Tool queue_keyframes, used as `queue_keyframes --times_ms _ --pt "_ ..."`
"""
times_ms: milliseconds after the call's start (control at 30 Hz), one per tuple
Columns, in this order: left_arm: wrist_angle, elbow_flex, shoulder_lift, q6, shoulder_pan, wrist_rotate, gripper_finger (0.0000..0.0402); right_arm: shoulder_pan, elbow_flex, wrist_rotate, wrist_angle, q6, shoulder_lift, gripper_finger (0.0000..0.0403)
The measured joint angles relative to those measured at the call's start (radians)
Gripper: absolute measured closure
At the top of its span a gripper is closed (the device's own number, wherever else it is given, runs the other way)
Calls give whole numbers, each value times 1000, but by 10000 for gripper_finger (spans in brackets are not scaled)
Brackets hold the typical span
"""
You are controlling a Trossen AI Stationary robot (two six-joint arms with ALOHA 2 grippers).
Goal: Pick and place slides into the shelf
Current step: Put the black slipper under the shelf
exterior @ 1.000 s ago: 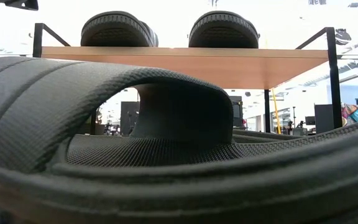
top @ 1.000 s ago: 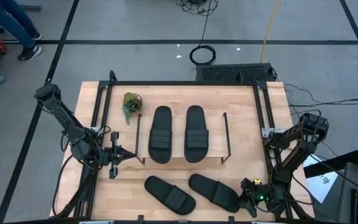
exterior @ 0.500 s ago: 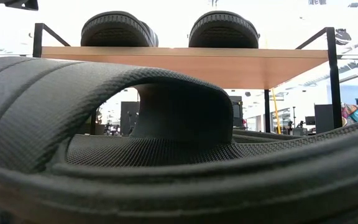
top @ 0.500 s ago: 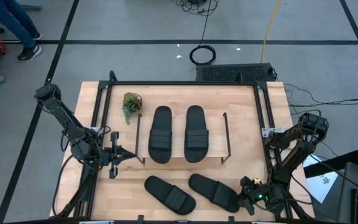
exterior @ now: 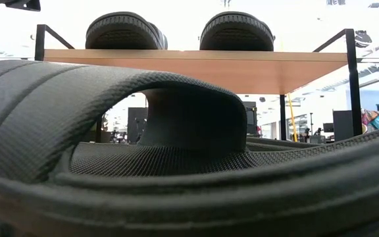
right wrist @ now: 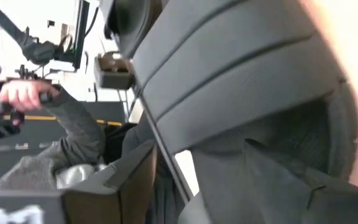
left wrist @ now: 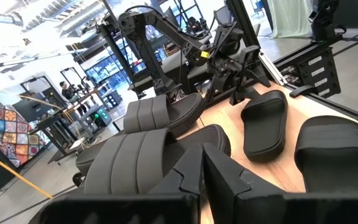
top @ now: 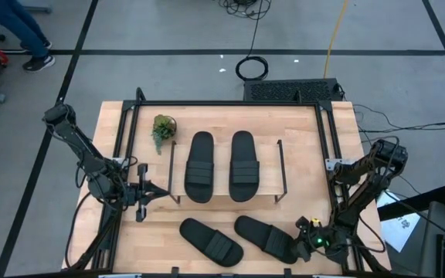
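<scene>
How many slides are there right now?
4. Two slides lie side by side on the shelf; two more lie on the table in front. None seem hidden.

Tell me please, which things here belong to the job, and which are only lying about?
Belong to the job:
- two slides on the shelf top
- two slides on the table
- shelf
- right gripper, beside the near-right slide
- left gripper, beside the shelf

Only lying about:
- small plant
- cable coil on the floor
</scene>
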Motion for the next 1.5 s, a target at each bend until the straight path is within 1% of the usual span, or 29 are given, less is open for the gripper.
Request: queue_keyframes --times_ms 133,200,300,500,600,667,733,867,900,967,1033,1133,1200,1367,1500 --pt "0 0 0 0 0 0 397 -23 -13 9 -1 33 0 152" --pt "-1 0 0 0 0 0 400 -41 -18 39 -2 60 0 150" --pt "-2 0 0 3 0 0 393 -73 -28 52 -1 112 0 149" --pt "-12 0 0 5 0 0 379 -109 -28 52 7 103 0 156" --pt "-19 0 0 4 0 0 379 -116 -28 51 7 80 0 183" --pt "-25 0 0 3 0 0 384 -117 -28 54 8 76 0 214" --pt "-27 0 0 3 0 0 389 -117 -28 60 9 63 0 256" --pt "-27 0 0 3 0 0 400 -117 -27 89 18 56 -1 367" --pt "-26 0 0 3 0 0 399 -117 -27 103 25 56 -1 383" --pt "-26 0 0 1 0 0 394 -117 -27 137 54 55 -1 389" --pt "-26 0 0 -2 0 0 388 -116 -26 194 83 50 0 391" --pt "-26 0 0 -3 0 0 381 -116 -2 274 64 48 1 397" --pt "-26 0 0 -3 0 0 383 -116 22 297 48 56 1 397" --pt "-26 0 0 -3 0 0 398 -116 110 361 -60 113 24 399" --pt "-26 0 0 -3 0 0 395 -109 199 373 -152 238 117 400"
